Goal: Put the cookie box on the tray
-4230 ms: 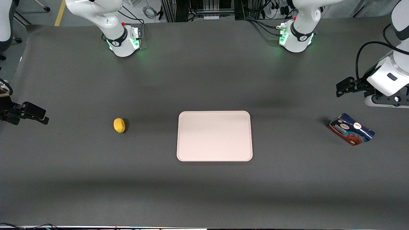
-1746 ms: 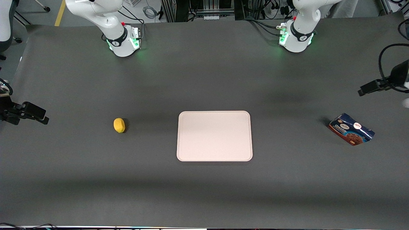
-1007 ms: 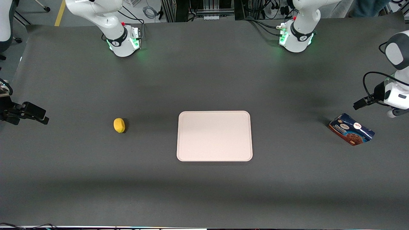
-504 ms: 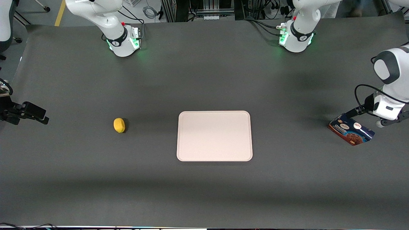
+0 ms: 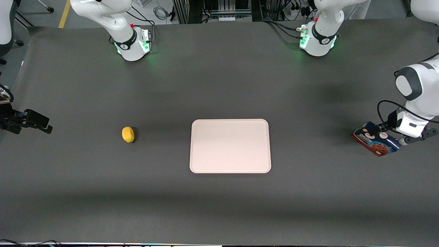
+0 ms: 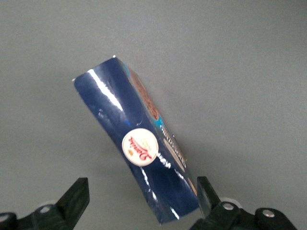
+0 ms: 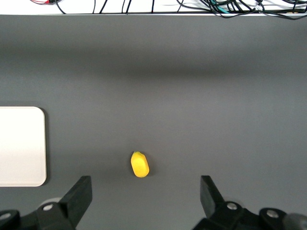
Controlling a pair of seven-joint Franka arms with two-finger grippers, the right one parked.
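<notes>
The cookie box (image 5: 374,142), dark blue and reddish-brown with a round white-red logo, lies on the dark table toward the working arm's end. The left gripper (image 5: 412,137) hovers just above the box's outer end. In the left wrist view the box (image 6: 139,143) runs slantwise, and one end of it lies between the spread fingers of the gripper (image 6: 142,196), which is open and holds nothing. One fingertip (image 6: 206,191) stands close beside the box's edge. The pale pinkish-cream tray (image 5: 229,145) sits bare at the table's middle, well apart from the box.
A small yellow lump (image 5: 128,134) lies toward the parked arm's end, about as far from the front camera as the tray. It also shows in the right wrist view as the yellow lump (image 7: 139,164), beside the tray's edge (image 7: 21,146). Two arm bases (image 5: 317,41) stand at the table's back edge.
The left arm has swung in from the table's end and come down over the cookie box, its gripper now straddling the box's outer end. Box, tray and lump have not moved.
</notes>
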